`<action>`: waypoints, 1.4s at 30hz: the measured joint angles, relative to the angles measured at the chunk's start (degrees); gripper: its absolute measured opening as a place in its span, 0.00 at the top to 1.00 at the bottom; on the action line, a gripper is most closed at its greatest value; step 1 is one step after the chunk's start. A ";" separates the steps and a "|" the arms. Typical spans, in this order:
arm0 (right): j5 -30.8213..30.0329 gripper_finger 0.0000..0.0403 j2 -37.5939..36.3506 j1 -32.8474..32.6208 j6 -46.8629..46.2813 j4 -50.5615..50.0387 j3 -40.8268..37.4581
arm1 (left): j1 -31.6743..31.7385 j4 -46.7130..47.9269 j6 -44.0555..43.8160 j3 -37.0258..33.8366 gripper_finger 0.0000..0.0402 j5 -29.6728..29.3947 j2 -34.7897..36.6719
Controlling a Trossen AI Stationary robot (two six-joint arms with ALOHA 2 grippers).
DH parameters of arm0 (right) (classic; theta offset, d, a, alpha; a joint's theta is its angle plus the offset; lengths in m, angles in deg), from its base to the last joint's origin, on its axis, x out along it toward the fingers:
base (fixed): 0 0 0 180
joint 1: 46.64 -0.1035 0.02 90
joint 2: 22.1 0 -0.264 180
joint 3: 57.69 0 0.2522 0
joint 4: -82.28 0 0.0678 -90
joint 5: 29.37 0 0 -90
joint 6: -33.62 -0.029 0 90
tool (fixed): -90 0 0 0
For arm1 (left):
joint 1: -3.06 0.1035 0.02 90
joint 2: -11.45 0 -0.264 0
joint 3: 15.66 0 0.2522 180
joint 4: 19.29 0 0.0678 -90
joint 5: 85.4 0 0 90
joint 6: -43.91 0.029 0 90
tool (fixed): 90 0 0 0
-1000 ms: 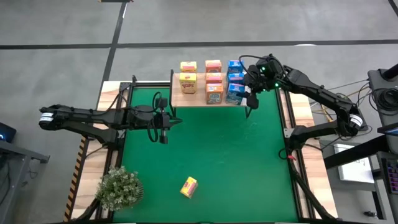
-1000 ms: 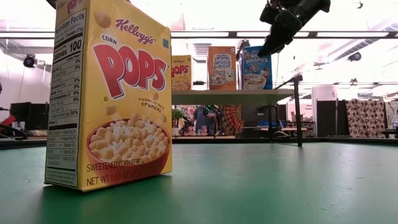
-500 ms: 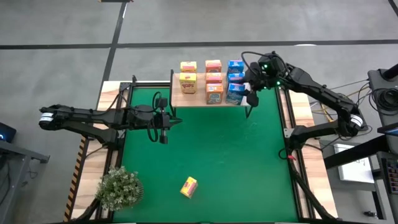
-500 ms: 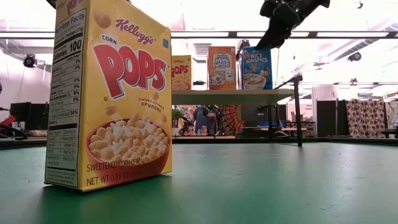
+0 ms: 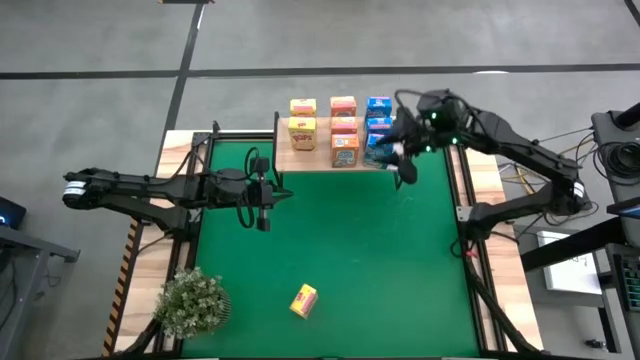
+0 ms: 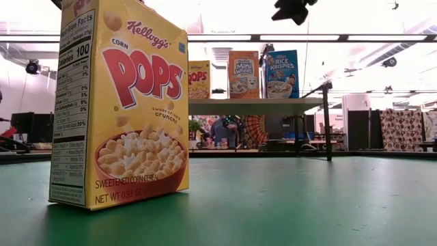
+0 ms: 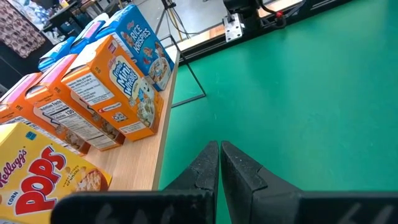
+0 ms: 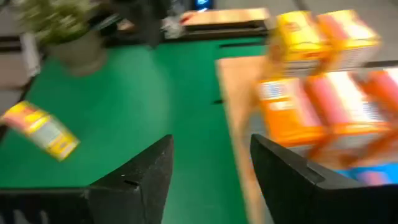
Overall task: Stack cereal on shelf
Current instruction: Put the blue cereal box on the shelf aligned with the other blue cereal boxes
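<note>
Eight cereal boxes [image 5: 343, 128] stand on the shelf [image 5: 318, 160]; one yellow box [image 5: 303, 299] lies well apart from it, near the plant [image 5: 192, 301]. Your right claw [image 5: 399, 160] hovers wide and empty off the shelf's blue end; your left claw [image 5: 262, 207] waits pinched shut.
</note>
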 joint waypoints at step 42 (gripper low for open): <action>-44.27 0.97 -0.17 -13.96 -8.49 3.98 -24.49 | 0.00 0.02 0.04 0.00 1.00 0.01 0.00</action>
